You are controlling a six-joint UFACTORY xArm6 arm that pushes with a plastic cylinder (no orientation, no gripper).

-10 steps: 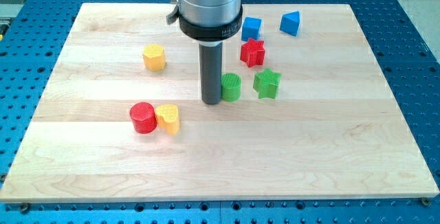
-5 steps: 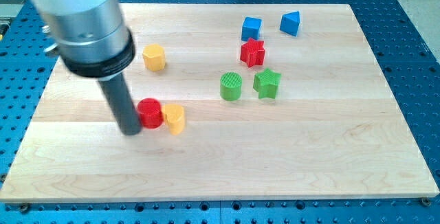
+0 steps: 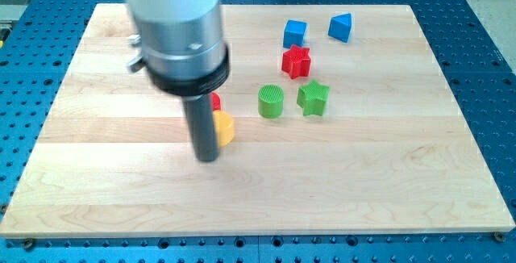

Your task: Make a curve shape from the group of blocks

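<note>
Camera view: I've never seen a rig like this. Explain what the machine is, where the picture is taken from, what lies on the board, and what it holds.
The machine is a robot arm ending in a plain dark rod; my tip slides along the wooden board to push blocks. It holds nothing. There is one camera; where it is mounted is not on record. My tip sits just left of a yellow block, with a red block mostly hidden behind the rod. To the view's right lie a green cylinder, green star, red star, blue cube and blue wedge-like block.

A yellow block (image 3: 225, 127) and a red block (image 3: 215, 101) sit half hidden mid-table. Rightward stand a green cylinder (image 3: 271, 102), green star (image 3: 313, 98), red star (image 3: 296, 61), blue cube (image 3: 295, 34), and blue wedge (image 3: 340, 27).
</note>
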